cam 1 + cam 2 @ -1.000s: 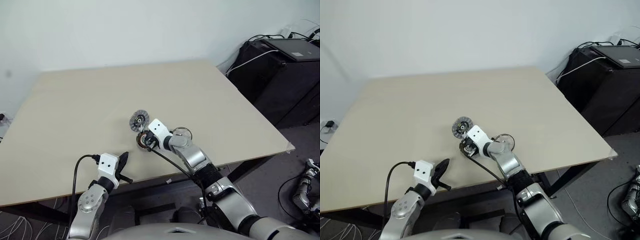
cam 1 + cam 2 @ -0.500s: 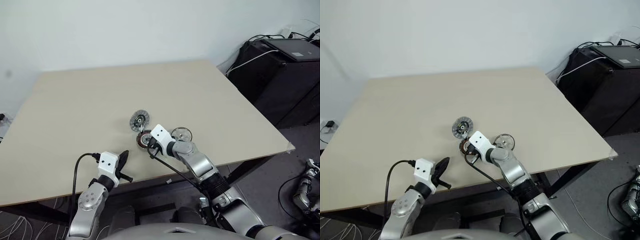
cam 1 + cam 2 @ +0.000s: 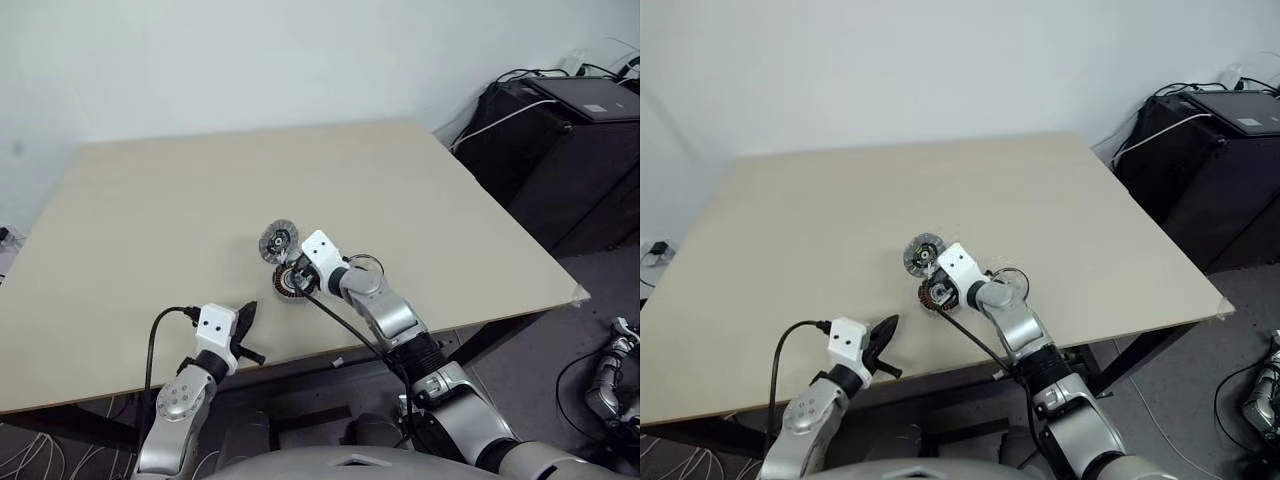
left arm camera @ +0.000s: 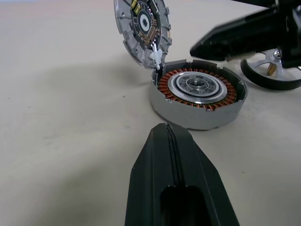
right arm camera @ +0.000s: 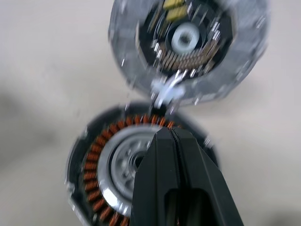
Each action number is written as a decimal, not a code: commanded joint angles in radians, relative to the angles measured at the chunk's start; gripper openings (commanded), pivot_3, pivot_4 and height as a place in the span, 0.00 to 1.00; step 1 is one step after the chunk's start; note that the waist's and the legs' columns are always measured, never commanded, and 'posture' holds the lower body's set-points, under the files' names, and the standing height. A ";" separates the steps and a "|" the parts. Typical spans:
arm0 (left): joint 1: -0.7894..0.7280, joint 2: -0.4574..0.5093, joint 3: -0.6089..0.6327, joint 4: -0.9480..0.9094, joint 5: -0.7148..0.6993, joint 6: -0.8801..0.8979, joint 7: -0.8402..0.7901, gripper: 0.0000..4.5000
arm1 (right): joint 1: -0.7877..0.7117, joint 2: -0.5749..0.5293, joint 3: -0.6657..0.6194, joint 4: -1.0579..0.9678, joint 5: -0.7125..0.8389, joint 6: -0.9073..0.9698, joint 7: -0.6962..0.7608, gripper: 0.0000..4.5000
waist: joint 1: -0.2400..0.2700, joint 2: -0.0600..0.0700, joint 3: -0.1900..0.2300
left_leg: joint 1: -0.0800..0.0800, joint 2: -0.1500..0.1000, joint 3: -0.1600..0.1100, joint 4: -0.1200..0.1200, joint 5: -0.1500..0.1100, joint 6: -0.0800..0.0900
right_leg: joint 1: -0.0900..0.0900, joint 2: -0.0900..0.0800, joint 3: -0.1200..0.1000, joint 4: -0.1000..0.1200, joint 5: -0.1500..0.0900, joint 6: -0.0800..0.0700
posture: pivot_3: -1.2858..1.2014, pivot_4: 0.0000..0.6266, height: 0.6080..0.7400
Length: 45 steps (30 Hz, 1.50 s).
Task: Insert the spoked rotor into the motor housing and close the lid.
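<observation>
Sitting on the table (image 3: 150,220), near its front edge: motor housing (image 4: 197,99), lid (image 4: 142,29) hinged upright at its far rim, spoked rotor (image 4: 273,70) lying flat just beside. Hovering directly over the housing's open cup, fingers pressed together, holding nothing: right gripper (image 5: 175,155). Hanging near the table's front edge, well short of the housing, likewise pressed together and holding nothing: left gripper (image 4: 170,146).

Head views overlook the table (image 3: 150,220); wrist views sit low, close.
</observation>
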<state>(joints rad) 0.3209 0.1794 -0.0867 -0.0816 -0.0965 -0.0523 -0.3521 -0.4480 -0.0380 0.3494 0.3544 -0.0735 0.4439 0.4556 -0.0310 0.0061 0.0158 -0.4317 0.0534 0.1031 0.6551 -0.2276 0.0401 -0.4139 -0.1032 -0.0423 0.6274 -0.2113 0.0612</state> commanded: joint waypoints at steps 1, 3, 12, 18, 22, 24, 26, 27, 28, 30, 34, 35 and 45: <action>0.000 -0.005 0.006 -0.031 -0.007 -0.010 0.008 0.00 | 0.005 0.007 0.032 0.001 -0.007 -0.008 0.027 0.01 | -0.002 0.000 0.000 | 0.000 0.000 0.000 0.000 0.000 0.000 | 0.000 0.000 0.000 0.000 0.000 0.000 | 0.52 0.00 1.00; 0.003 -0.006 0.006 -0.033 -0.007 -0.010 0.011 0.00 | 0.022 0.000 0.046 0.001 -0.010 0.003 0.037 0.01 | -0.002 0.000 0.000 | 0.000 0.000 0.000 0.000 0.000 0.000 | 0.000 0.001 0.000 0.000 0.000 0.000 | 0.52 0.00 1.00; -0.001 -0.005 0.005 -0.027 -0.007 -0.006 0.012 0.00 | 0.033 -0.012 0.014 -0.065 0.005 -0.005 0.019 0.01 | -0.005 0.000 -0.001 | 0.001 0.006 0.000 0.000 0.000 -0.001 | 0.000 0.002 0.000 0.000 -0.001 0.002 | 0.52 0.00 1.00; -0.014 -0.007 0.004 -0.027 -0.004 -0.009 0.014 0.00 | 0.049 -0.019 -0.110 -0.202 0.048 -0.040 -0.056 0.01 | -0.003 0.001 0.000 | 0.000 0.007 0.000 0.000 0.001 -0.004 | -0.001 0.005 0.000 0.000 -0.001 0.001 | 0.52 0.00 1.00; -0.011 -0.004 0.003 -0.033 -0.003 -0.002 0.014 0.00 | 0.116 -0.072 -0.175 -0.331 0.069 -0.039 -0.064 0.01 | -0.002 0.001 0.000 | 0.000 0.007 0.000 0.000 0.000 -0.005 | -0.001 0.005 0.000 0.000 -0.002 0.000 | 0.52 0.00 1.00; -0.008 -0.001 0.002 -0.038 -0.003 0.007 0.014 0.00 | 0.162 -0.109 -0.238 -0.393 0.088 -0.019 -0.077 0.01 | 0.004 0.000 0.000 | 0.000 0.007 0.000 0.000 0.000 -0.005 | -0.001 0.006 0.000 0.000 -0.003 -0.001 | 0.52 0.00 1.00; -0.007 0.003 0.001 -0.040 -0.006 0.013 0.009 0.00 | 0.193 -0.130 -0.276 -0.433 0.114 -0.003 -0.078 0.01 | 0.008 0.001 0.001 | 0.000 0.007 0.000 0.000 0.000 -0.005 | -0.001 0.006 0.000 0.000 -0.003 -0.002 | 0.52 0.00 1.00; -0.006 0.005 0.002 -0.040 -0.008 0.015 0.007 0.00 | 0.201 -0.134 -0.284 -0.444 0.123 0.005 -0.080 0.01 | 0.007 0.001 0.001 | 0.000 0.007 0.000 0.000 0.000 -0.005 | -0.001 0.006 0.000 0.000 -0.003 -0.002 | 0.52 0.00 1.00; -0.009 0.008 0.002 -0.038 -0.009 0.019 0.002 0.00 | 0.210 -0.141 -0.283 -0.447 0.122 0.010 -0.079 0.01 | 0.004 0.002 0.002 | 0.000 0.007 0.000 0.000 0.000 -0.005 | -0.001 0.006 0.000 0.000 -0.003 -0.002 | 0.52 0.00 1.00; -0.017 0.011 0.004 -0.032 -0.012 0.026 -0.005 0.00 | 0.217 -0.143 -0.261 -0.443 0.112 0.015 -0.081 0.01 | -0.002 0.001 0.002 | 0.001 0.007 0.000 0.000 0.000 -0.005 | -0.001 0.007 0.000 0.000 -0.003 -0.001 | 0.52 0.00 1.00; -0.033 0.016 0.006 -0.025 -0.012 0.033 -0.012 0.00 | 0.201 -0.116 -0.179 -0.392 0.082 0.015 -0.082 0.01 | -0.006 0.002 0.002 | 0.002 0.008 -0.002 -0.001 0.000 -0.006 | -0.001 0.010 -0.001 0.001 -0.003 -0.003 | 0.52 0.00 1.00; -0.035 0.017 0.007 -0.025 -0.012 0.034 -0.013 0.00 | 0.194 -0.107 -0.156 -0.369 0.073 0.013 -0.081 0.01 | -0.006 0.002 0.002 | 0.002 0.008 -0.002 -0.001 0.000 -0.006 | -0.001 0.010 -0.001 0.001 -0.003 -0.003 | 0.52 0.00 1.00; -0.025 0.013 0.010 -0.030 -0.010 0.033 -0.009 0.00 | 0.120 -0.019 -0.060 -0.194 0.082 0.036 -0.039 0.01 | -0.005 0.001 0.002 | 0.001 0.008 -0.001 0.000 0.001 -0.007 | -0.001 0.009 0.000 0.000 -0.002 -0.003 | 0.52 0.00 1.00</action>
<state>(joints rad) 0.3006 0.1950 -0.0808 -0.0817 -0.0992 -0.0079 -0.3643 -0.2946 -0.0695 0.2926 0.1636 0.0036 0.4890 0.4125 -0.0358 0.0072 0.0176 -0.4309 0.0610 0.1024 0.6551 -0.2270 0.0330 -0.4145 -0.0944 -0.0425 0.6274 -0.2137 0.0582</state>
